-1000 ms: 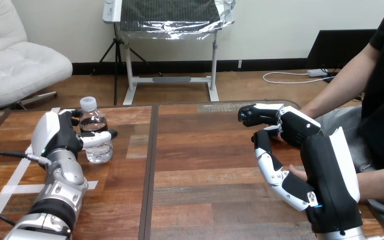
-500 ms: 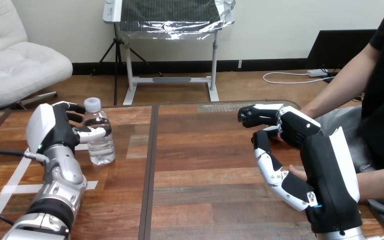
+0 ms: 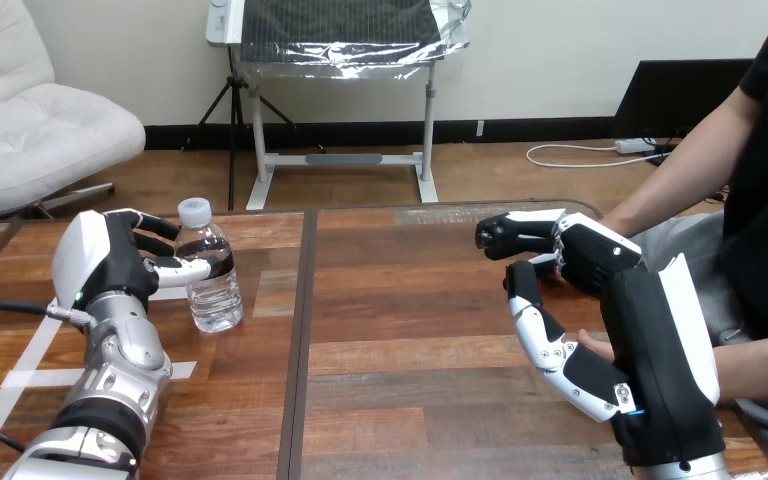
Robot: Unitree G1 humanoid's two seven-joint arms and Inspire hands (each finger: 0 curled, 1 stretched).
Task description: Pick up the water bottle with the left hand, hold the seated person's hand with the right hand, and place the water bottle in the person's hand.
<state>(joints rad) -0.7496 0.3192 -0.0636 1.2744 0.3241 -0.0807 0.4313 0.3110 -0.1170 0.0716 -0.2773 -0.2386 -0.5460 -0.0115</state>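
— Where does the water bottle stand from the dark seam?
— Just left of it, nearly upright, with the cap leaning a little to the left. The left hand is further left of the seam. Its thumb is across the bottle's front, and its fingertips are at the bottle's left side. Whether the base is lifted, I cannot tell.
— And to the right of the seam?
— Well right of it, the right hand lies over the person's hand. Whether it grips, I cannot tell.
— So what does the coming move need?
— I think the bottle must travel rightward over the seam, standing upright, to that hand.
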